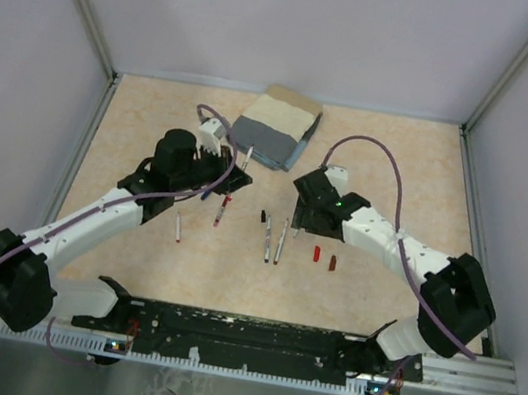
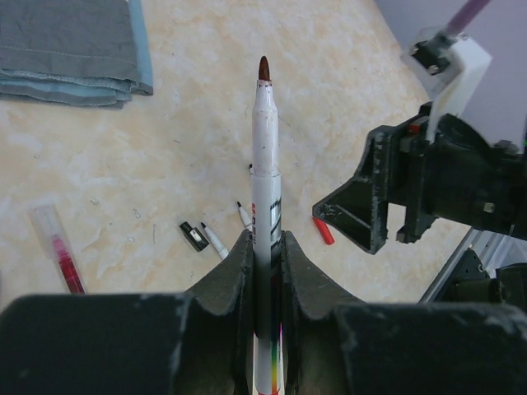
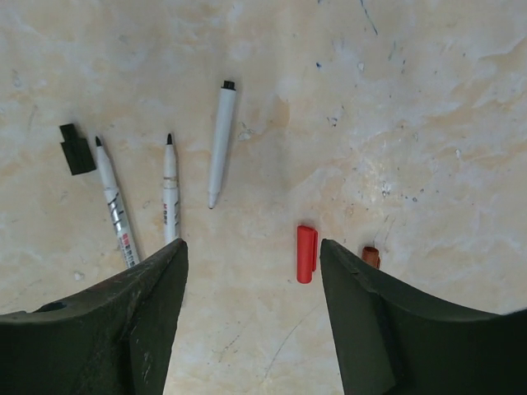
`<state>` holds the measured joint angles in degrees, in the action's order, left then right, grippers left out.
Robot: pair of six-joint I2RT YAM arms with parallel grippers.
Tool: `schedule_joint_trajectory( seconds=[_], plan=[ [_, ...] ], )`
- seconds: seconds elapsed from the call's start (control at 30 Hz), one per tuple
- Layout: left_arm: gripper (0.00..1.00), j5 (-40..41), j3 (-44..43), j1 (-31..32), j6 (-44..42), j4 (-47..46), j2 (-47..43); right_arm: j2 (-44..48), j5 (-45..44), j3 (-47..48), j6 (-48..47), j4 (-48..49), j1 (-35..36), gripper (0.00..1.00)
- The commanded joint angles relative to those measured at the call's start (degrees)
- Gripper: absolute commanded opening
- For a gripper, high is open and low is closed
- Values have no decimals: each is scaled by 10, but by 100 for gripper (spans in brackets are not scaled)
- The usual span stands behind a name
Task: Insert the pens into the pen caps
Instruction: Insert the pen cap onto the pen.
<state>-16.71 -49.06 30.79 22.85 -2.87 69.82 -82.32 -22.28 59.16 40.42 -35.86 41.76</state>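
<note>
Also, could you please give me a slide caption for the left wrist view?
Left gripper shut on an uncapped pen, its dark red tip raised above the table.

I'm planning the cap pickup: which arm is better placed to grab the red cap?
Right. The right gripper hangs open over the red cap, which shows between its jaws in the wrist view. The left gripper is busy, shut on a pen.

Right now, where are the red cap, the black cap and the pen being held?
red cap (image 3: 306, 253), right wrist view, middle of its body.
black cap (image 3: 77, 151), right wrist view, its wider body.
held pen (image 2: 265, 148), left wrist view, white barrel below the tip.
</note>
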Motion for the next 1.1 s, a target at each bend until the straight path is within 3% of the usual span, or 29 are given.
schedule_joint_trajectory(
  seconds=[0.0,0.33,0.87,1.07],
  plan=[
    [0,-20,-13,-4,-7,17,-7,-34,23,21,-3,-11,-3,63],
    [0,-10,6,-4,-2,18,-24,-83,65,-9,-15,4,-26,54],
    [0,-30,6,-4,6,18,-8,-119,70,-43,-23,-4,-39,49],
    [0,-34,6,-4,9,17,-3,-118,100,-64,-32,10,-45,37]
  ],
)
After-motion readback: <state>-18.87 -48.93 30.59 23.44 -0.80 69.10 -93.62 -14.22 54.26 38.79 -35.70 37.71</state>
